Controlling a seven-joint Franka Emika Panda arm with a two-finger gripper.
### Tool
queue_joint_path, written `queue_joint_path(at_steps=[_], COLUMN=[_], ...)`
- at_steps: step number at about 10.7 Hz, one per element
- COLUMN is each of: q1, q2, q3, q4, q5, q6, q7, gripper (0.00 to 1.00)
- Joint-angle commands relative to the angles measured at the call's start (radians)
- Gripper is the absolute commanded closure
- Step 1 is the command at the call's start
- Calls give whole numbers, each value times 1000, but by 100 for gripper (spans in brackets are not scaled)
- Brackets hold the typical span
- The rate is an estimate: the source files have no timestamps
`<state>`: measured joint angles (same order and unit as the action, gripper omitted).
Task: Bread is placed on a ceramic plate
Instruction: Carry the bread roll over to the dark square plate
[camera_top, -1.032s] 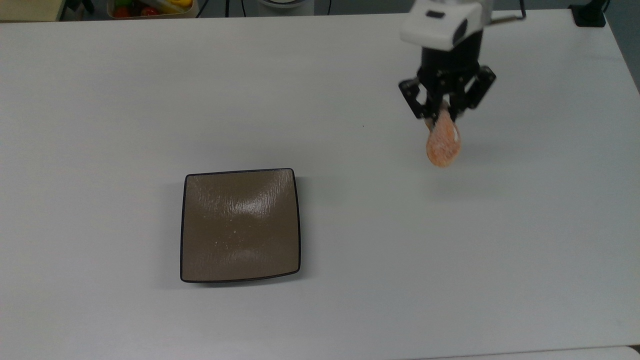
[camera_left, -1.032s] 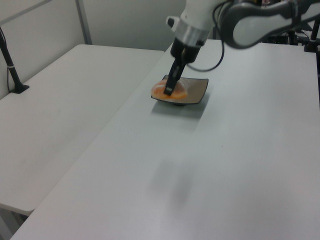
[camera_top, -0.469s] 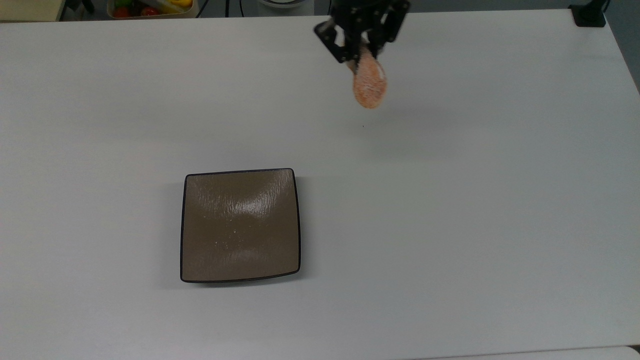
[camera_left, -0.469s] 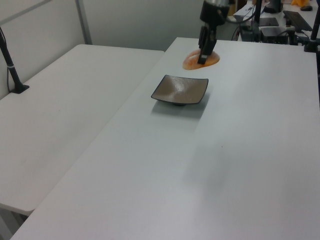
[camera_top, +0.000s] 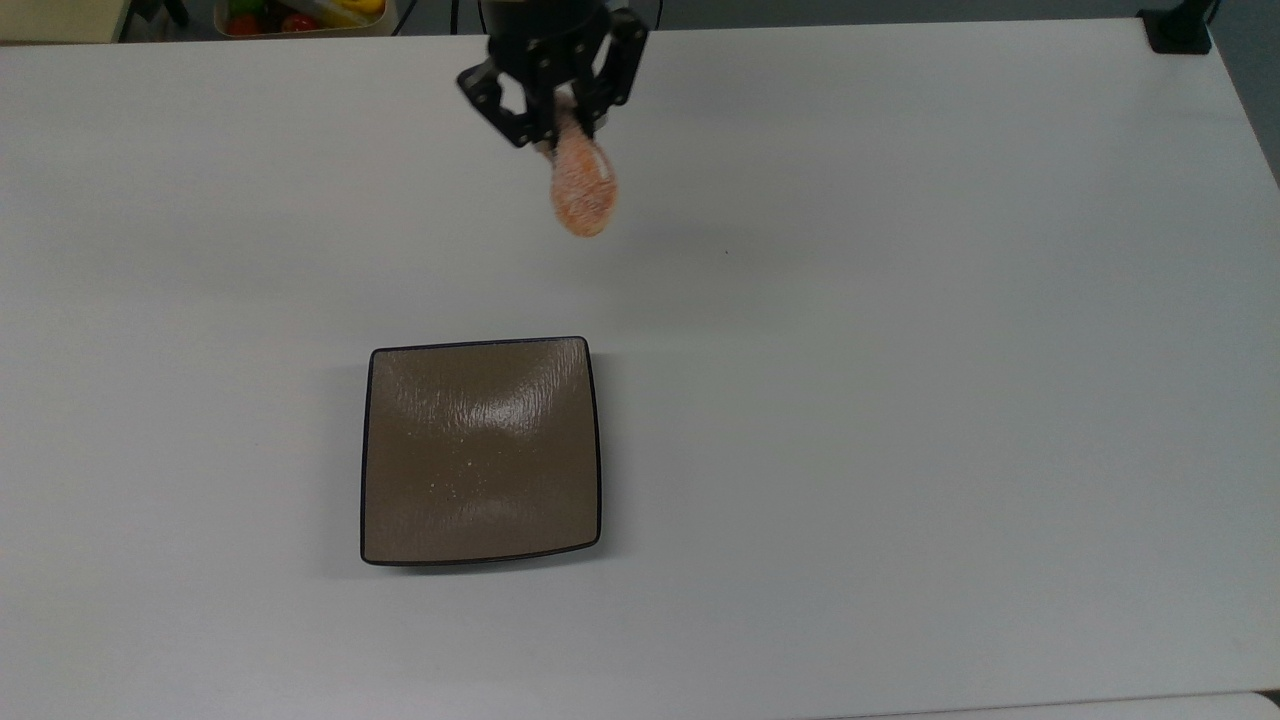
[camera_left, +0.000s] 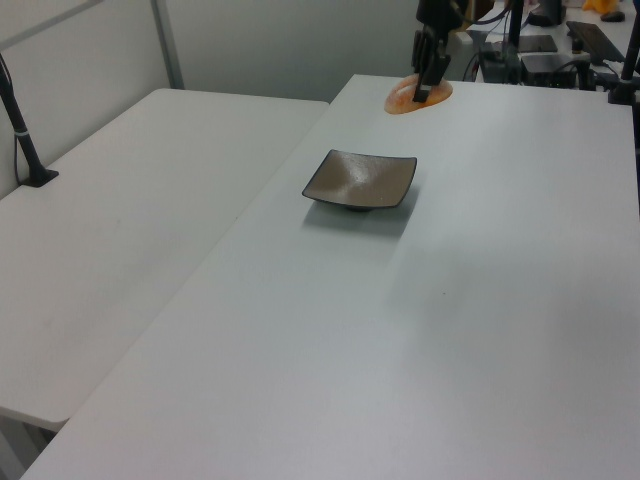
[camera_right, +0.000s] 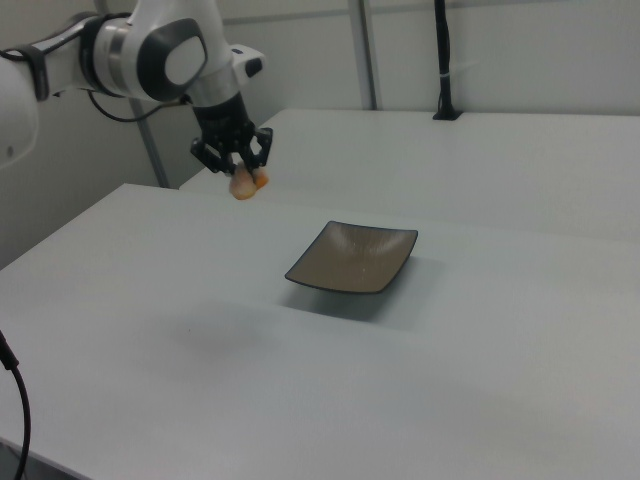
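In the top view, the square glossy brown ceramic plate with a thin black rim (camera_top: 480, 450) is seen left of centre in the lower half of the frame, bare, on the white surface (camera_top: 900, 400). Further right, near the upper edge, the black two-finger hand (camera_top: 556, 120) is clamped across the middle of the small oval orange-brown crumb-dusted bread (camera_top: 582, 190), which hangs clear of the surface, well apart from the plate. Even with the bread gripped around its middle, a slip in transit is judged possible; an off-centre release could leave the bread on the plate's curved edge or beside it.
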<state>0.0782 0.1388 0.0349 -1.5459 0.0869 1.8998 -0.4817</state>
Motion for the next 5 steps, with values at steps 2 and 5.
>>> queue_joint_path(at_steps=[2, 5], q1=[-84, -89], q2=[93, 174], q3=[16, 7], q4=[-14, -14], q5=[24, 43], q6=[203, 367], q7=[-23, -21], gripper=[85, 85])
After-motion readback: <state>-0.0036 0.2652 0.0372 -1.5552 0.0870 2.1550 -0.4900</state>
